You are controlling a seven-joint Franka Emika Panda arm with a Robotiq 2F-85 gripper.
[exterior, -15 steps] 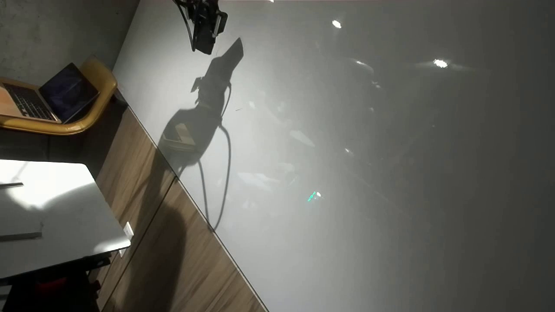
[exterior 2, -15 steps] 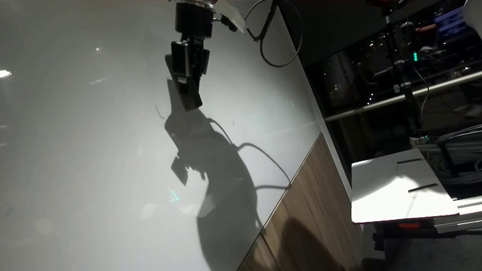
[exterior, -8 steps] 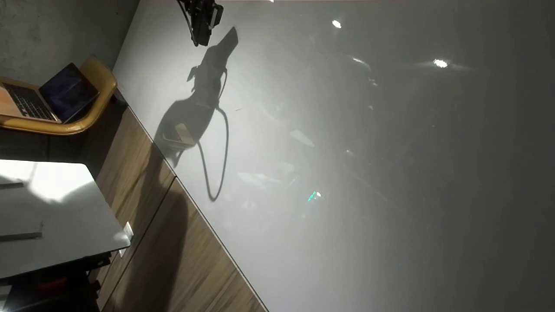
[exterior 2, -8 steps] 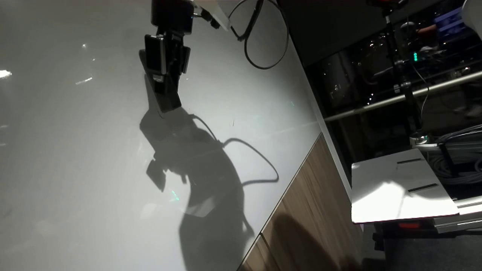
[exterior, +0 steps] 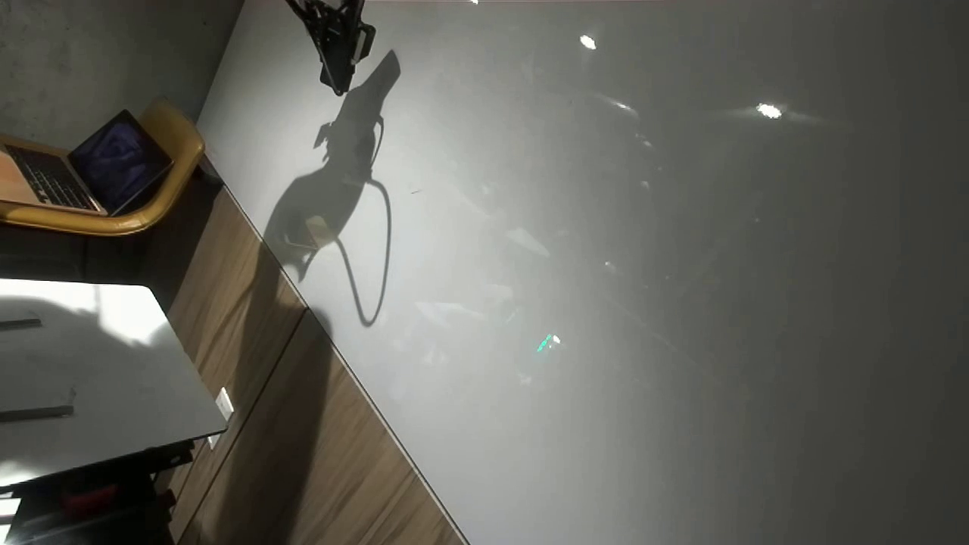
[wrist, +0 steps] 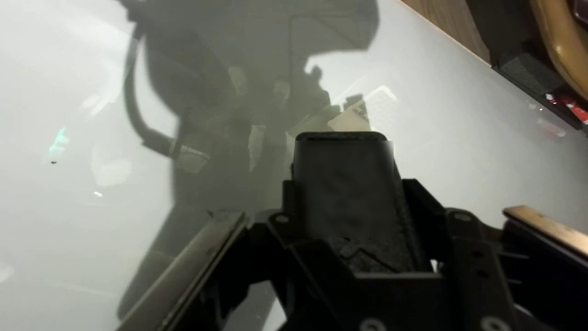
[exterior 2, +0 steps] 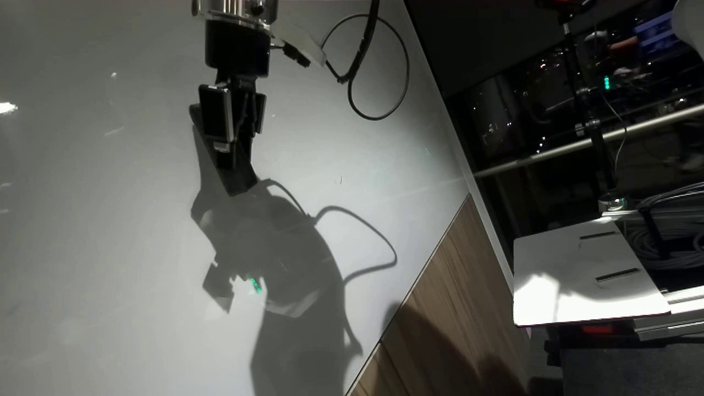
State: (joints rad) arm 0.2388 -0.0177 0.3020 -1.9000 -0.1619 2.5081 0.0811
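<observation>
Lower centre of wrist view: black gripper (wrist: 350,202), jaws narrow, holding dark block (wrist: 344,186). Both exterior views: block seemingly apart from glossy pale surface (exterior: 681,393). Step likely carrying; next move calls for steady grip.

A block (wrist: 342,161) sits in the gripper (wrist: 347,197), in front of the board (exterior: 681,265). In an exterior view, a laptop (exterior: 91,170) sits on a chair (exterior: 182,147), left of the board. Lower down is a table (exterior: 113,378), with wood (exterior: 356,454) between it and the board. In an exterior view, a cable (exterior 2: 364,47) hangs right of the gripper.
</observation>
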